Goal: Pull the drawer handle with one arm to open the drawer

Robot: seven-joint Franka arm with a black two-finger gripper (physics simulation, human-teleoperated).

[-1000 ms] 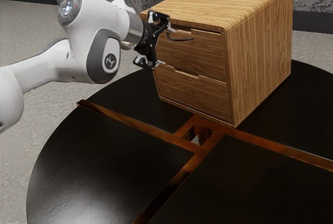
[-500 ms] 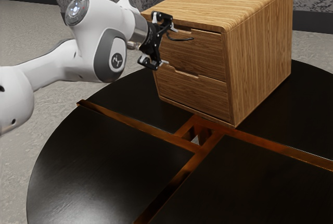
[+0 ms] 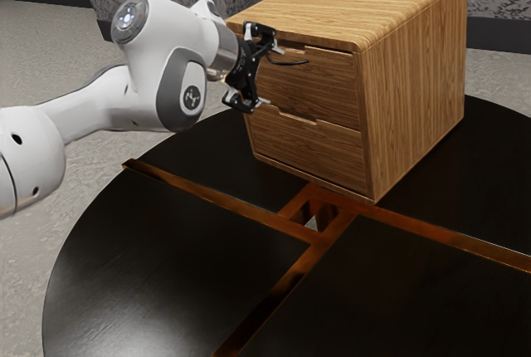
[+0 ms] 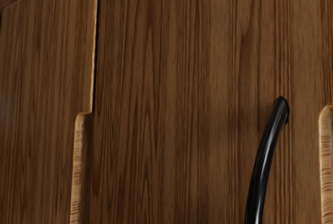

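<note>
Exterior view | claw (image 3: 271, 75) released, spread | beside drawer (image 3: 323, 85) handle (image 3: 290, 63)

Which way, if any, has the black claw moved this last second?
Yes: the gripper has shifted toward the exterior view's right, closer to the cabinet and its drawer handle.

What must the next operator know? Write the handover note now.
Gripper: open, jaws one above the other, close to the top drawer front at its end toward the exterior view's left, holding nothing.
Handle: black bow on the top drawer, just beside the gripper, not grasped.
Top drawer: shut, flush in the wooden cabinet on the dark table.
Done: approach to the drawer front.
Left: line up on the handle, close on it, pull the drawer out.
</note>
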